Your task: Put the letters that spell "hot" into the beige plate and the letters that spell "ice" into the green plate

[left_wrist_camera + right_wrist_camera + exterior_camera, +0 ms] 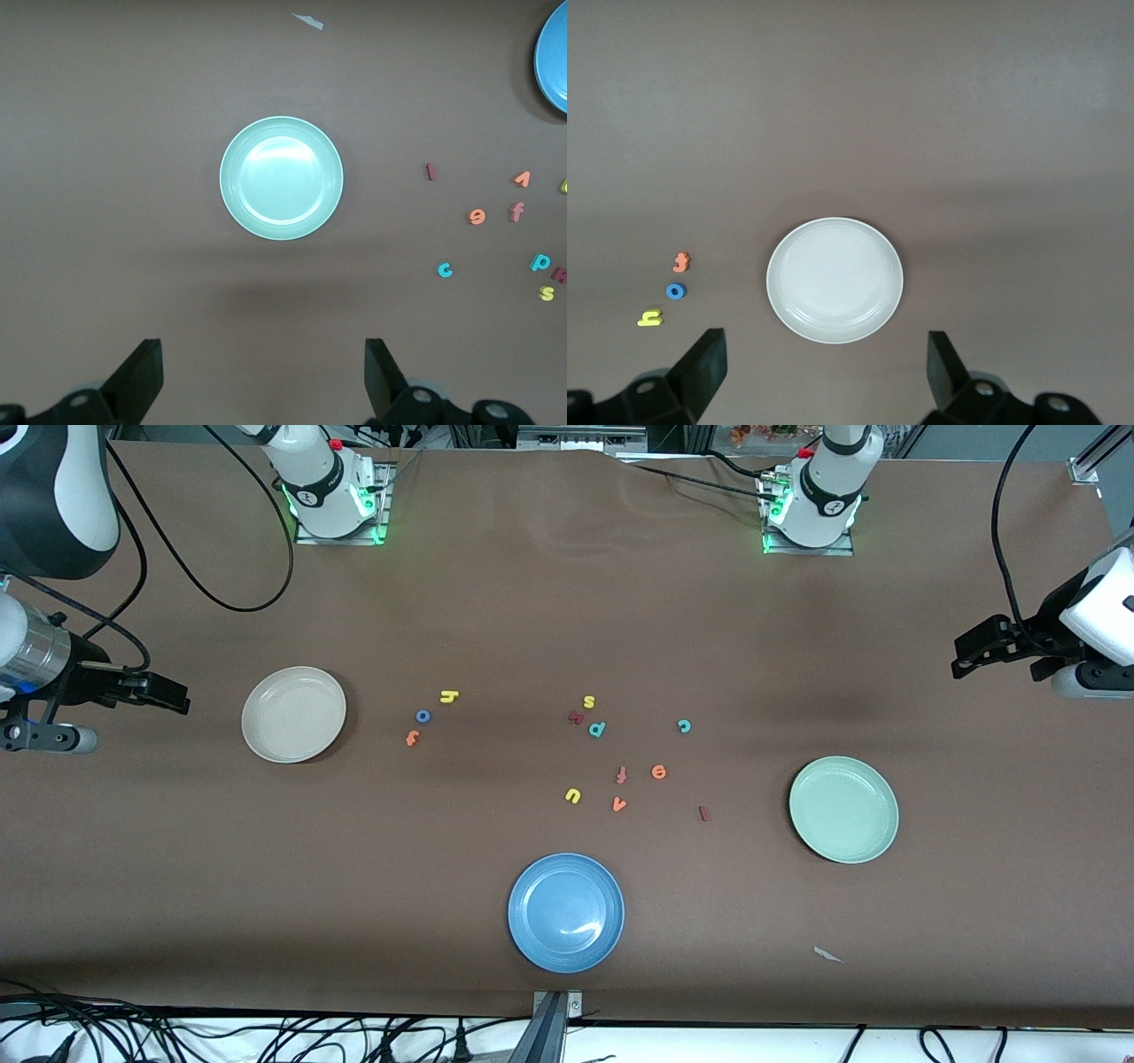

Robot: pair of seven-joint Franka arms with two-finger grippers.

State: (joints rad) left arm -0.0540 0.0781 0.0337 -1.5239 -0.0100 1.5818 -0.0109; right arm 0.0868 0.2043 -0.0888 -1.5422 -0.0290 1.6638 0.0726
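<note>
Nearest the front camera sits the blue plate [565, 912], and every place below is given from it. Three plates stand on the brown surface [177, 868]: that one, the beige plate [293, 714] farther from the camera toward the right arm's end, and the green plate [843, 809] a little farther from the camera toward the left arm's end.

Twelve small letters lie loose on the surface, all farther from the camera than the blue plate, none in any plate. Three form a tight group toward the beige plate: the yellow h [449, 696], the blue o [423, 716] and the orange t [412, 737]. Three more are spread toward the green plate: the teal c [683, 726], the orange e [658, 771] and the dark red i [703, 813]. Six others fill the middle: yellow s [589, 701], a dark red letter [576, 716], teal p [597, 729], reddish f [621, 775], yellow u [572, 795] and orange v [618, 804].

Two claws hang in the air, both spread wide and holding nothing. The left claw [264, 376] is over bare surface near the green plate; the right claw [826, 372] is over bare surface near the beige plate.
</note>
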